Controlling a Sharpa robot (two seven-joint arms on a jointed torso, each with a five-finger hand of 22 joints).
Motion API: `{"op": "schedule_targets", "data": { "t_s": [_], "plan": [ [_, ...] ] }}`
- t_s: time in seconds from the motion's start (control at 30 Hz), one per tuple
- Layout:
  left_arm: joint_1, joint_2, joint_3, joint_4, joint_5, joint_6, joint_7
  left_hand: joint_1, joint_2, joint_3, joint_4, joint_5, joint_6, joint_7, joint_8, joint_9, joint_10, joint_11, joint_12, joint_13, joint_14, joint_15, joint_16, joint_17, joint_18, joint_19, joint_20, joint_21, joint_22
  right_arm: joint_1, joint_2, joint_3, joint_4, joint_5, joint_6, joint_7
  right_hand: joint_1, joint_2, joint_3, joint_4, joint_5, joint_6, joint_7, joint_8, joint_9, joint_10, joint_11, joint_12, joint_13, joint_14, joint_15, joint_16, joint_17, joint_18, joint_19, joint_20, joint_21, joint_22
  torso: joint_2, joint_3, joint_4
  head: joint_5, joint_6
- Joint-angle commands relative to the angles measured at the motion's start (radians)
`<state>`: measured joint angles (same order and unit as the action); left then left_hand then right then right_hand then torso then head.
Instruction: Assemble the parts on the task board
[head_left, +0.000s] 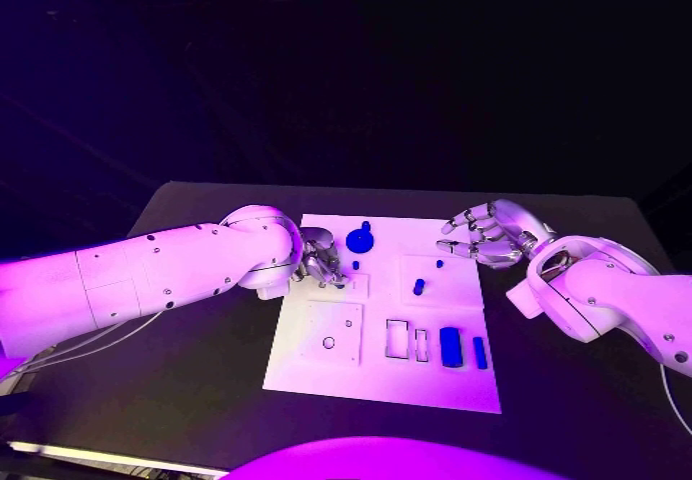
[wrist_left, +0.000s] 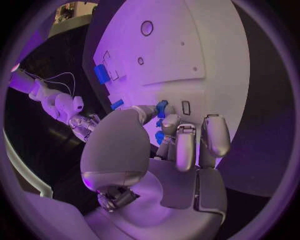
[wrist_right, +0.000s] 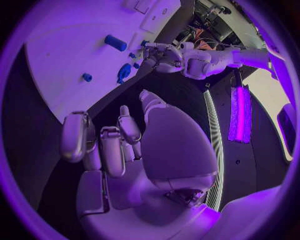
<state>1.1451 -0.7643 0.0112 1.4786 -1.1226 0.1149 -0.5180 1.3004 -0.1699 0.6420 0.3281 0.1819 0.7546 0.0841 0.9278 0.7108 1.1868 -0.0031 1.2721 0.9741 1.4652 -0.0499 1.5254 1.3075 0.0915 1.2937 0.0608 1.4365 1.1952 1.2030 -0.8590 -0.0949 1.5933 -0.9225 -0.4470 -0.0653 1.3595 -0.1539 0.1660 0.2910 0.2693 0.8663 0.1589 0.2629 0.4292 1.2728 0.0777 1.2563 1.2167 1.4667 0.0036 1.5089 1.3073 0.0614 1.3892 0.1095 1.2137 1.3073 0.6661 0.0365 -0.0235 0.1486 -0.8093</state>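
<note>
In the head view, your left hand (head_left: 320, 266) hovers over the board (head_left: 384, 385), fingers bunched near its upper left beside the round blue part (head_left: 359, 240); whether it holds anything you cannot tell from here, though a bit of blue shows at the fingertips. Your right hand (head_left: 488, 234) hovers off the board's upper right corner over the bench (head_left: 188, 380), fingers loosely curled and apart, holding nothing. The long blue block (head_left: 451, 346) and the slim blue bar (head_left: 480, 352) lie side by side near the board's right edge, and a small blue peg (head_left: 418, 286) stands mid-board. The risk, as I judge it: if the left hand moves sideways as it comes down, it could drag or tip the round part, or shift the whole board. In the left wrist view, the fingers (wrist_left: 185, 145) close around a small blue piece (wrist_left: 162, 108), so I judge the hand is pinching it; another blue bit shows just below, and you cannot tell whether they are one part. A loose pinch could drop it or seat it crooked. In the right wrist view, the right hand's fingers (wrist_right: 114, 145) are spread over dark bench, empty, with the board, the block (wrist_right: 115, 42) and the peg (wrist_right: 87, 77) well apart from it; the left hand (wrist_right: 161, 54) appears small there, its grasp too tiny to read.
</note>
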Motion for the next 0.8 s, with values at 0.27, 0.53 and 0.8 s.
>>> {"op": "schedule_targets", "data": {
  "t_s": [0.27, 0.53, 0.8],
  "plan": [
    [-0.001, 0.019, -0.004, -0.013, 0.010, 0.046, -0.005, 0.006, 0.004, 0.083, -0.071, 0.002, 0.024, -0.024, 0.003, 0.030, 0.012, -0.002, 0.006, 0.008, 0.068, -0.008, 0.006, 0.175, -0.012, 0.007, 0.000, 0.007, 0.004, -0.001, 0.000, 0.000, 0.002, -0.007, 0.011, 0.004, -0.012, 0.000, -0.003, 0.000, -0.004, -0.008, -0.002, 0.004, 0.002, -0.002, -0.004, -0.003, -0.001, 0.070, -0.002, -0.003, 0.135, 0.019, -0.005, -0.002, -0.006, 0.046, -0.001, 0.0000, 0.0010, -0.003, -0.005],
    [-0.001, 0.027, -0.006, -0.020, 0.011, 0.058, -0.007, -0.008, 0.002, 0.087, -0.071, 0.000, 0.034, -0.027, 0.005, 0.037, 0.026, -0.004, 0.015, 0.022, 0.078, -0.009, 0.016, 0.197, -0.014, 0.014, -0.002, 0.011, 0.012, -0.001, 0.000, 0.000, 0.003, -0.007, 0.010, 0.004, -0.012, 0.000, -0.003, 0.000, -0.004, -0.008, -0.002, 0.004, 0.002, -0.002, -0.004, -0.003, -0.001, 0.070, -0.002, -0.003, 0.135, 0.019, -0.005, -0.002, -0.006, 0.046, -0.001, -0.0013, 0.0013, -0.005, -0.005],
    [-0.001, 0.034, -0.009, -0.025, 0.011, 0.042, -0.006, -0.066, -0.014, 0.058, -0.046, -0.002, 0.059, -0.035, 0.005, 0.050, 0.043, -0.010, 0.022, 0.037, 0.084, -0.014, 0.022, 0.209, -0.016, 0.023, -0.007, 0.014, 0.021, -0.001, -0.001, 0.000, 0.003, -0.007, 0.010, 0.005, -0.012, 0.000, -0.003, 0.000, -0.004, -0.008, -0.002, 0.004, 0.002, -0.002, -0.004, -0.003, -0.001, 0.070, -0.002, -0.003, 0.135, 0.019, -0.005, -0.002, -0.006, 0.046, -0.001, -0.0020, 0.0031, -0.007, -0.004]
  ]
}}
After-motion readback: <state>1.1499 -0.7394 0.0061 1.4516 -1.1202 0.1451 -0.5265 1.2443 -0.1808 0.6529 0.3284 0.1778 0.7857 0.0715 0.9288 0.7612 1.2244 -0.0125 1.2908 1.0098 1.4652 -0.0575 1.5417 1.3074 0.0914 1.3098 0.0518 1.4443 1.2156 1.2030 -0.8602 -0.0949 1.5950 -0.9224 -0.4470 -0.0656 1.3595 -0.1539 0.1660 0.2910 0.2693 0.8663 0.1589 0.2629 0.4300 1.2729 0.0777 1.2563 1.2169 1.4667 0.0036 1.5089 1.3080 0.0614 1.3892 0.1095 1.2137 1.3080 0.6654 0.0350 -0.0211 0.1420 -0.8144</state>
